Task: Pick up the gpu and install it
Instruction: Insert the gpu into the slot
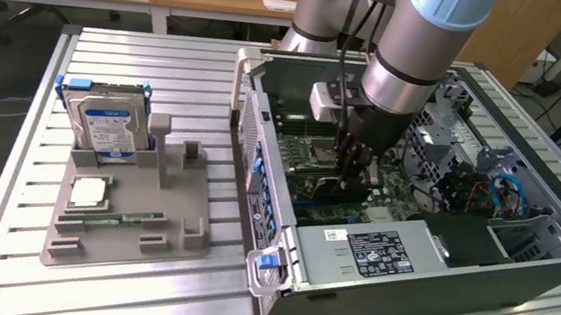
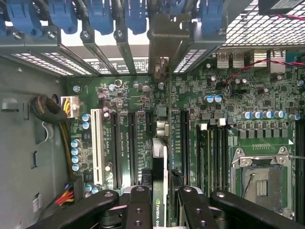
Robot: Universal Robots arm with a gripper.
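At the exterior view's left we see a grey tray [image 1: 170, 208] on the slatted table [image 1: 7, 252]. A hard drive [image 1: 107, 131] stands upright in the tray's back holder. A chip [image 1: 88, 192] lies flat in front of it, and a memory stick [image 1: 112, 220] lies nearer the tray's front edge.

Just right of the tray the open case [image 1: 436, 296] lies on its side with the motherboard [image 1: 305, 140] facing up. The arm [image 1: 413, 61] reaches down into the case, and the gripper [image 1: 351, 175] is low over the motherboard, about mid-case. Further right we see the power supply [image 1: 371, 251] at the case's near end and blue cables [image 1: 510, 192] by the drive bays.

In the wrist view the fingers [image 2: 139, 210] are closed on the gpu [image 2: 159, 191], one on each face. The card stands on edge, parallel to the black slots [image 2: 125, 148]. In line with it a silver bracket [image 2: 164, 43] stands at the rear wall, among the blue latches [image 2: 100, 14]. We cannot tell whether the card is seated in a slot. The CPU socket [image 2: 259, 181] lies well apart from it.
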